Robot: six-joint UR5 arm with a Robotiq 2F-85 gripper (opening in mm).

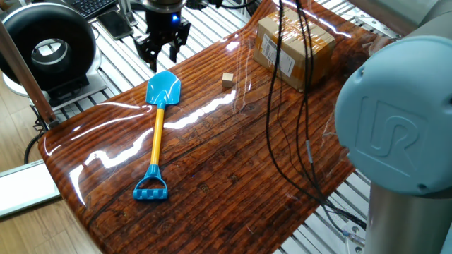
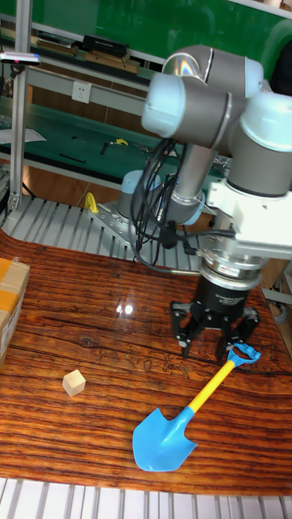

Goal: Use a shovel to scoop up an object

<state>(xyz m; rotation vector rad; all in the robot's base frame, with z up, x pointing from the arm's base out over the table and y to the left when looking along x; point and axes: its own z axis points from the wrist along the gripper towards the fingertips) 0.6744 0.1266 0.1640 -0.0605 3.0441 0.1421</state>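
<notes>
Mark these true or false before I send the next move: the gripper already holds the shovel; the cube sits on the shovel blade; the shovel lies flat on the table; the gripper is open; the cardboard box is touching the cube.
1. The gripper already holds the shovel. False: it grips nothing, and the shovel lies free on the table.
2. The cube sits on the shovel blade. False: it rests on the table, apart from the blade.
3. The shovel lies flat on the table. True.
4. The gripper is open. True: its fingers are spread with nothing between them.
5. The cardboard box touches the cube. False: bare wood shows between them.
</notes>
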